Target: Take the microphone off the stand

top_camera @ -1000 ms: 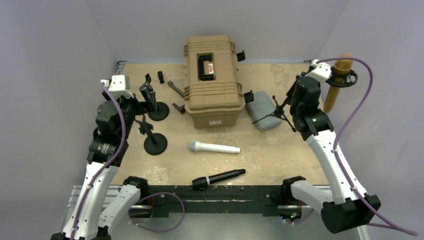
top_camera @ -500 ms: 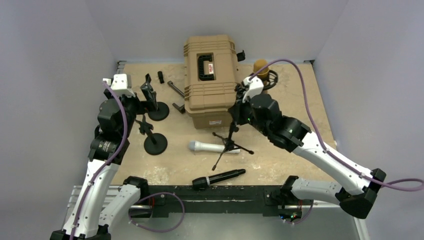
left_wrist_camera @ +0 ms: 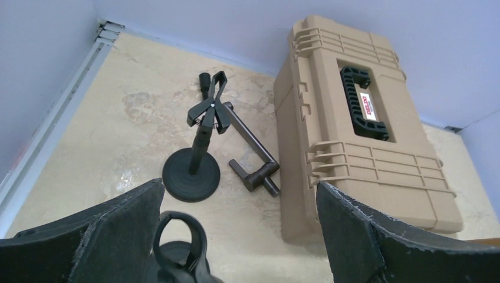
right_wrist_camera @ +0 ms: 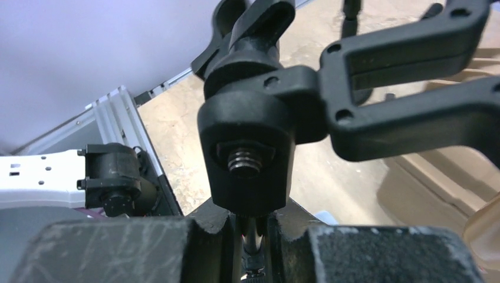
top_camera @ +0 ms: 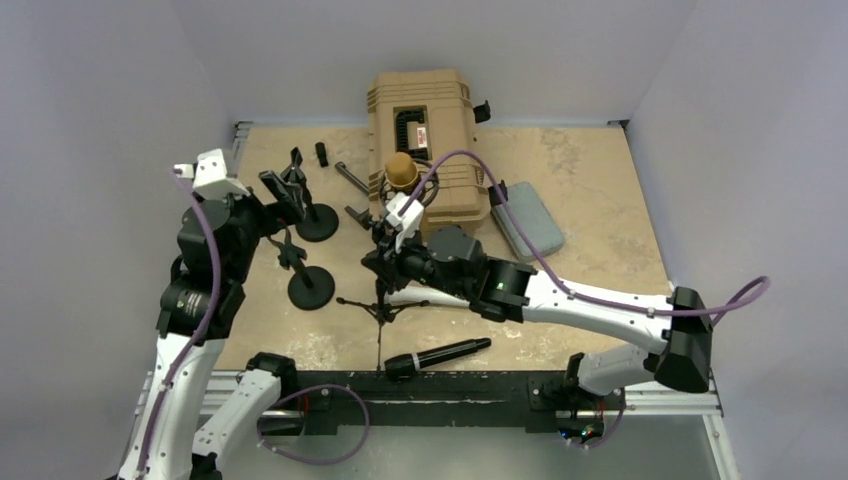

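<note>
A gold microphone (top_camera: 401, 172) sits in a black shock mount on a small tripod stand (top_camera: 380, 305). My right gripper (top_camera: 384, 260) is shut on the stand's post and holds it upright over the table's middle left, its legs just above the surface. In the right wrist view the fingers (right_wrist_camera: 194, 247) pinch the thin post (right_wrist_camera: 253, 236) under the mount's swivel joint (right_wrist_camera: 250, 153), and the gold microphone (right_wrist_camera: 486, 230) shows at the lower right. My left gripper (top_camera: 285, 190) is open and empty. In the left wrist view the left gripper (left_wrist_camera: 240, 194) hangs above a stand clip (left_wrist_camera: 177, 236).
A tan hard case (top_camera: 425, 110) lies at the back with a grey pouch (top_camera: 527, 222) to its right. Two round-base stands (top_camera: 311, 285) stand at the left, the farther one also in the left wrist view (left_wrist_camera: 203, 138). A white microphone (top_camera: 445, 298) and a black microphone (top_camera: 437, 356) lie near the front.
My right arm has swung from the far right to the middle left, carrying the tripod stand and gold microphone. My left arm has shifted slightly left.
</note>
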`<control>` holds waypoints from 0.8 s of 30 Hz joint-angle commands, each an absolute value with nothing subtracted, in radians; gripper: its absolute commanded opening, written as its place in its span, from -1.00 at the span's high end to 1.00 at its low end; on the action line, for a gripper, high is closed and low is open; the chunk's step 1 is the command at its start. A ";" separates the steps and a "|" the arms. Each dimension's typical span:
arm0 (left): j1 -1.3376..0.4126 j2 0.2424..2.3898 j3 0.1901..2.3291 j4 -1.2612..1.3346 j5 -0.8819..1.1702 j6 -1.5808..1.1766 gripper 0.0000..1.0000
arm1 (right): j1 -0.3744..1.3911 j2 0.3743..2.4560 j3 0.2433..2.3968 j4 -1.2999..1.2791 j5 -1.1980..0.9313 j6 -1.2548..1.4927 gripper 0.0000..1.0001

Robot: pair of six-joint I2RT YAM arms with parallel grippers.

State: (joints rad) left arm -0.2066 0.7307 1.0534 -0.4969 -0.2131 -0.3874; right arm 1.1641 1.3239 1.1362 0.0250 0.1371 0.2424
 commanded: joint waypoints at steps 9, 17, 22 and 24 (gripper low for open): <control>-0.213 0.502 1.217 -0.823 -0.353 -0.439 -0.98 | 1.259 1.491 1.151 0.450 0.149 0.110 1.00; -0.214 0.466 1.215 -0.878 -0.356 -0.433 -0.95 | 1.324 1.584 1.213 0.399 0.523 0.221 1.00; -0.213 0.463 1.203 -0.872 -0.354 -0.435 -0.94 | 1.389 1.647 1.242 0.380 0.756 0.222 1.00; -0.213 0.465 1.203 -0.870 -0.346 -0.434 -0.94 | 1.402 1.661 1.243 0.377 0.840 0.220 1.00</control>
